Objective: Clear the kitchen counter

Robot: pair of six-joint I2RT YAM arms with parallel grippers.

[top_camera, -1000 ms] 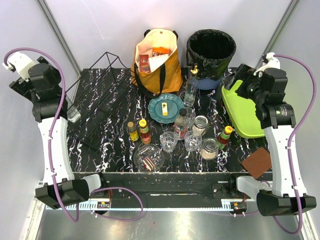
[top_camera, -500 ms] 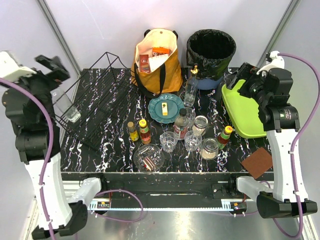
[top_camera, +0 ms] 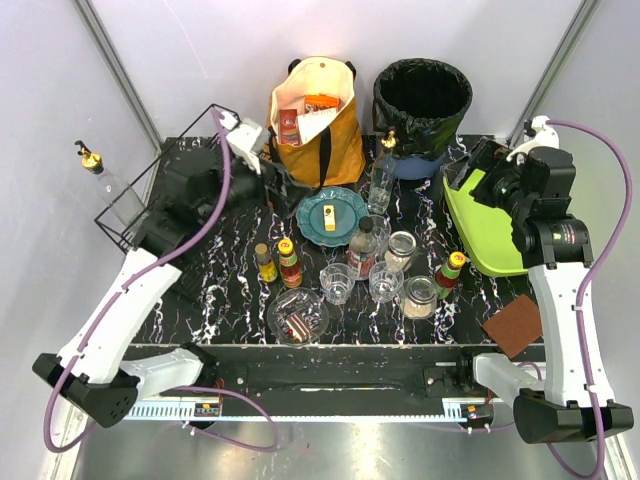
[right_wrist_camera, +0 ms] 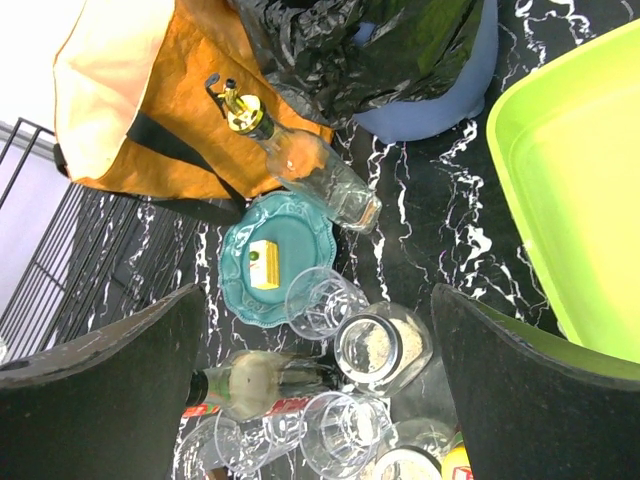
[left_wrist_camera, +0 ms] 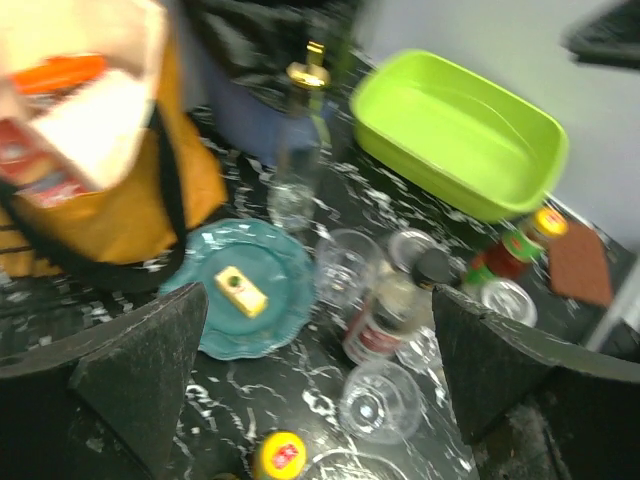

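Two arms reach over the kitchen counter [top_camera: 230, 290], the black veined slab that carries everything. The teal plate [top_camera: 332, 215] near its middle serves for bearings.

Nearest the arm bases, one glass bowl [top_camera: 297, 315] sits to the near left of the plate. One brown pad [top_camera: 515, 325] lies well off to the near right, by the counter's corner.

Next come two clear tumblers [top_camera: 338, 283] side by side on the plate's near side, and two jars [top_camera: 419, 296] to its near right. Of three small sauce bottles [top_camera: 289, 262], two stand just near-left of the plate and one stands just right of the jars. One dark-capped bottle [top_camera: 362, 248] stands just beside the plate's near-right rim. The plate carries one yellow piece [top_camera: 329, 219].

One green tray [top_camera: 485, 225] lies well right of the plate and one wire rack [top_camera: 190, 195] well left.

The left gripper [left_wrist_camera: 318, 310] hangs over the plate's far-left side, jaws spread wide and empty. The right gripper [right_wrist_camera: 318, 300] hangs over the tray's far end, equally spread and empty.

Of two pourer bottles [top_camera: 381, 175], one stands just far-right of the plate and the other at the rack's left end. Farthest back are one orange bag [top_camera: 312, 130] and one black bin [top_camera: 422, 100].
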